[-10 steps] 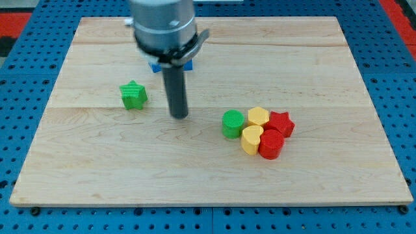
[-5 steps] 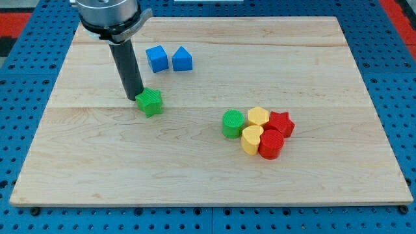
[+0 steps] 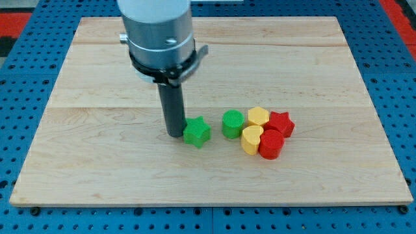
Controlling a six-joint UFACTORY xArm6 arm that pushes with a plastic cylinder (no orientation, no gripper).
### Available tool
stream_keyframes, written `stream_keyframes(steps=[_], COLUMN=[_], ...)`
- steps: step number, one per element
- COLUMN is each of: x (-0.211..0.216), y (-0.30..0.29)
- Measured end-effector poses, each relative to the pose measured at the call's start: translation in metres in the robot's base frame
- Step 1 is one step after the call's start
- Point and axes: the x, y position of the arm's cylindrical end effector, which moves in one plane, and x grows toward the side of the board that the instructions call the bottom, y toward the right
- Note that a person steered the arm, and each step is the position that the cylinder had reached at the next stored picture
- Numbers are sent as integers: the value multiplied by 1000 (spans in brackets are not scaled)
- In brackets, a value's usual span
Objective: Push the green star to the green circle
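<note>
The green star (image 3: 197, 132) lies on the wooden board (image 3: 97, 162) near its middle. My tip (image 3: 175, 133) touches the star's left side. The green circle (image 3: 233, 124) stands just right of the star, with a small gap between them. The circle is the leftmost block of a tight cluster.
Right of the green circle sit a yellow block (image 3: 259, 117), a yellow heart (image 3: 251, 139), a red star (image 3: 281, 123) and a red cylinder (image 3: 271, 144), all touching. The arm's grey housing (image 3: 159, 36) hides the upper middle of the board, where the blue blocks stood.
My tip moved from the upper left down and to the right, pushing the green star rightward across the board until it is close to the green circle. The cluster has not moved.
</note>
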Motion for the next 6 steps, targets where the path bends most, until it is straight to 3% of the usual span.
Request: stream_keyframes(steps=[4,5,6], x=[9,8,-28], y=[37,20,-63])
